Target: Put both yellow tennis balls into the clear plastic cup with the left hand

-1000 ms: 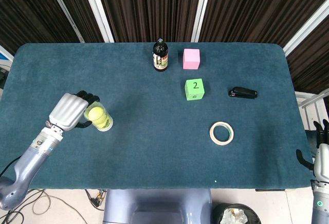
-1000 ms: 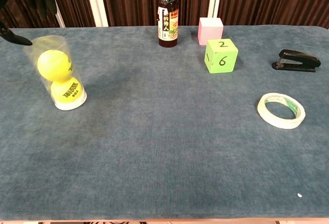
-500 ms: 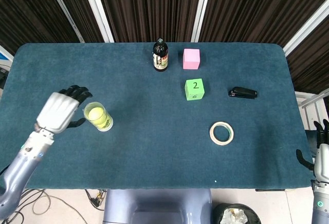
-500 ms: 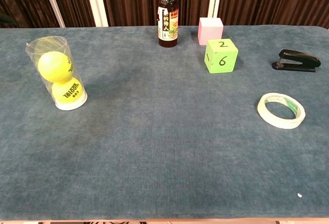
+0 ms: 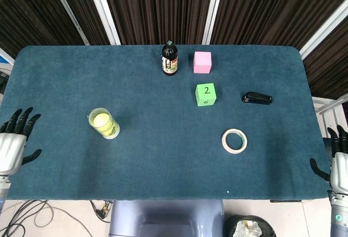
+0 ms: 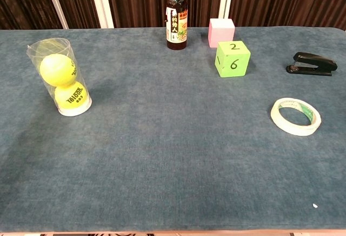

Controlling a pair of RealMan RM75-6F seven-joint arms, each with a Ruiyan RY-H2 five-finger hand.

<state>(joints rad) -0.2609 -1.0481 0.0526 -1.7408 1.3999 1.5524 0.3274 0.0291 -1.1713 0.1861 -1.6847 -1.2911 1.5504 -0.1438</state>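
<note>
— Since the earlier frame, the left hand (image 5: pixel 12 144) is being pulled back from the cup (image 6: pixel 58 76) to the desk's (image 5: pixel 163 150) near left edge, fingers spread wide and nothing held.

— And the balls?

— Both tennis balls (image 6: pixel 57 69) are being shown stacked inside the cup, which is standing upright on the left part of the desk, well apart from the bottle (image 6: pixel 177 17).

— So what is being left undone?

— Nothing, as far as can be judged; the task is being read as finished. The right hand (image 5: pixel 338 163) is being kept at the far right edge, open and empty.
</note>
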